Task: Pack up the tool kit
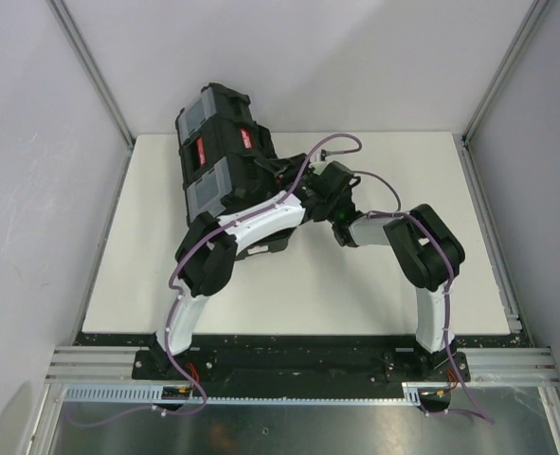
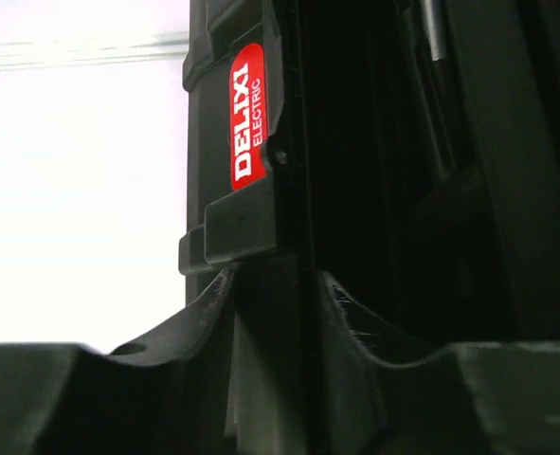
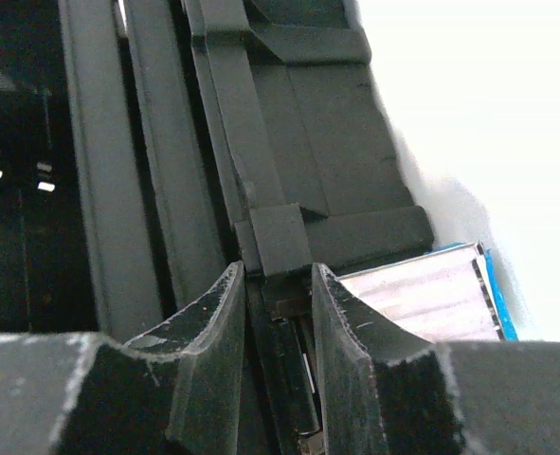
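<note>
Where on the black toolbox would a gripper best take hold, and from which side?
Probably the thin raised rim along the toolbox edge facing the table's middle, approached from that side. The body looks far wider than the jaws can open, while this ridge fits between two fingers. The right gripper is closed on it beside the clear compartment.

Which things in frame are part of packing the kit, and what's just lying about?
Job:
- toolbox, lid partly open
- left gripper, at the box's edge
- right gripper, on a rib of the box

Not the job:
- table
- aluminium rail
- No loose items or screwdrivers in view.
</note>
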